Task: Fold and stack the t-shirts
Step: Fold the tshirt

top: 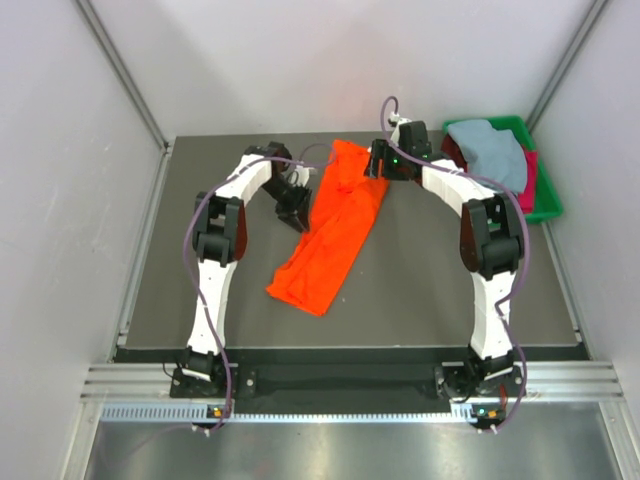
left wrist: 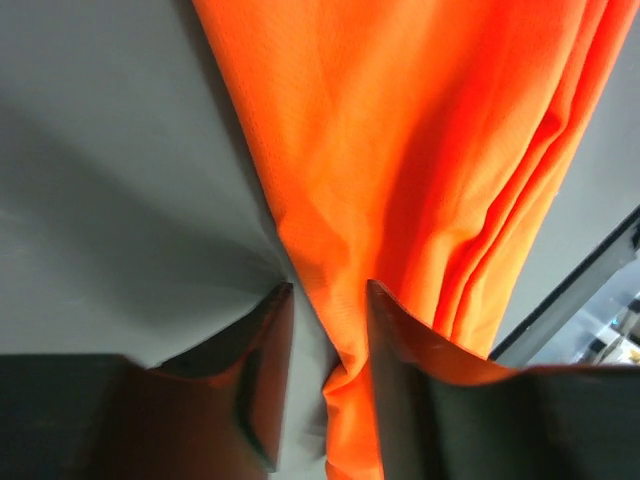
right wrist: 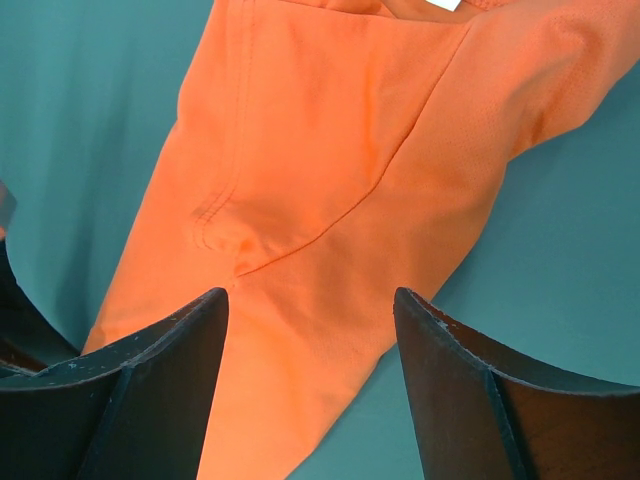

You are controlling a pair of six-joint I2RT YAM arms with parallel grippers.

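A dark grey rectangular table mat (top: 200, 300) is filling the space between pale walls. On it a bright orange cloth t-shirt (top: 335, 230) is lying in a long, loosely folded strip, running from the far middle of the mat diagonally toward the near left.

At the far right corner a green plastic tray (top: 545, 205) is holding a pale grey-blue t-shirt (top: 495, 150), which is resting on top of crimson cloth (top: 530, 175).

The right gripper (top: 378, 160) is hovering at the far end of the orange t-shirt (right wrist: 320, 180). Its fingers are standing wide apart over a seamed part of the cloth (right wrist: 310, 295), holding nothing.

The left gripper (top: 297, 212) is sitting at the strip's left edge, about midway along. In the left wrist view its fingers (left wrist: 328, 290) are standing only narrowly apart. The edge of the orange t-shirt (left wrist: 420, 150) is bunching between them, against one finger. Bare mat is showing beside the other, so I cannot tell whether the cloth is being pinched.
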